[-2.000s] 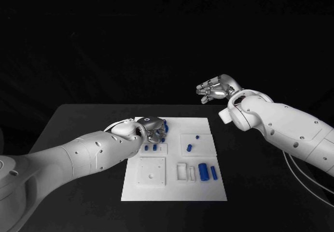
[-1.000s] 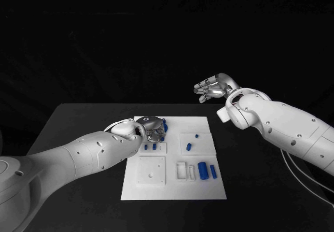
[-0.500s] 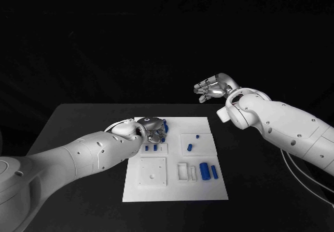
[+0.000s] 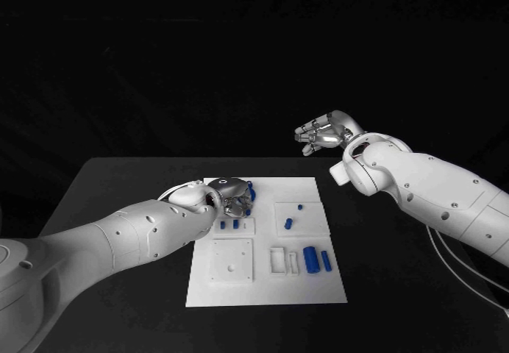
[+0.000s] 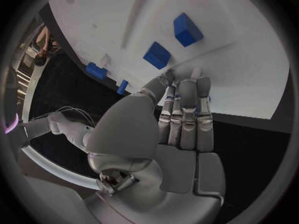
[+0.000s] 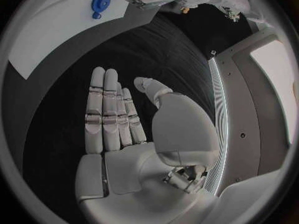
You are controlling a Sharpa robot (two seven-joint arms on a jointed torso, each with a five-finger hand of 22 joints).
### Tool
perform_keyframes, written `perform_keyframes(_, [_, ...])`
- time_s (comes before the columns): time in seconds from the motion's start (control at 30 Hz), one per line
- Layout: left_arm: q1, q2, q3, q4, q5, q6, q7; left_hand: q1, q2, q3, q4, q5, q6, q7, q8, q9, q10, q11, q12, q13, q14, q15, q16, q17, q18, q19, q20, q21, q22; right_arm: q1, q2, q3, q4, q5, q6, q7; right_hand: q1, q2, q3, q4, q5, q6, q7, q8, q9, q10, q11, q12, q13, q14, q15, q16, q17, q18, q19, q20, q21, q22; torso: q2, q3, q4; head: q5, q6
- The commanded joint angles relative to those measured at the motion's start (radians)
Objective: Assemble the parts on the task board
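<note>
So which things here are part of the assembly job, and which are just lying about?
Part of the job:
- task board
- blue parts on it, such as the long one and the small one
- left hand, low over the board's far left corner
- right hand, raised beyond the board, holding nothing

Just there:
- black table; nothing loose lies on it

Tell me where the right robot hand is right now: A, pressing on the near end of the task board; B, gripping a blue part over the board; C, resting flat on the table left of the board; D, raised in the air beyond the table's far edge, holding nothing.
D: the right robot hand is raised beyond the table's far edge, away from the task board, with nothing in its palm or fingers.
</note>
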Motion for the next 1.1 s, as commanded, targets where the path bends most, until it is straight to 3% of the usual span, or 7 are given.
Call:
perform_keyframes(0.03, [-0.007,0.003,-0.002,0.013,0.012,0.015,0.029,-0.006,-0.002,0.005,0.001,-0.001,0.005,-0.001,-0.003,0.000,0.008,0.000,-0.003,0.001,0.007,0.001,0.005,-0.002,0.008,-0.007,0.002,0.006,0.019,0.000,0.001,0.000,0.000,-0.009,0.010,0.003,-0.003,-0.001,-0.003,0.002,0.004,-0.006,0.001,-0.001,0.000,-0.007,0.002,-0.003,-0.001,-0.002,0.003,0.002,-0.001,0.007,-0.004,0.004,0.004,-0.001,-0.001,-0.0005,0.0002,0.000,-0.001])
perform_keyframes(0.57, [-0.005,-0.003,0.003,0.028,0.011,-0.003,0.022,-0.004,-0.005,0.004,-0.002,0.000,0.010,0.000,-0.003,-0.001,0.020,-0.002,-0.003,0.001,0.007,0.001,0.013,-0.002,0.009,-0.006,0.002,0.012,0.019,0.000,0.002,0.000,-0.003,-0.011,0.009,0.004,0.000,0.000,0.000,0.000,0.003,-0.005,0.001,-0.001,0.000,-0.006,0.001,-0.003,-0.001,-0.002,0.003,0.003,-0.001,0.007,-0.006,0.003,0.015,-0.014,0.000,-0.0013,0.0011,-0.001,0.001])
perform_keyframes(1.1, [-0.005,0.001,0.004,0.008,0.010,0.034,-0.008,-0.008,-0.008,0.003,0.000,-0.006,0.008,0.001,-0.004,-0.002,-0.014,0.008,-0.003,0.001,0.002,0.009,0.014,-0.008,0.013,-0.010,0.008,0.015,0.018,0.000,0.005,0.000,-0.006,-0.012,0.012,0.004,0.000,0.000,0.000,0.000,0.003,-0.005,0.001,-0.001,0.000,-0.006,0.001,-0.003,-0.001,-0.002,0.003,0.003,-0.001,0.007,-0.006,0.003,0.015,-0.014,0.000,-0.0008,-0.0001,0.001,0.000])
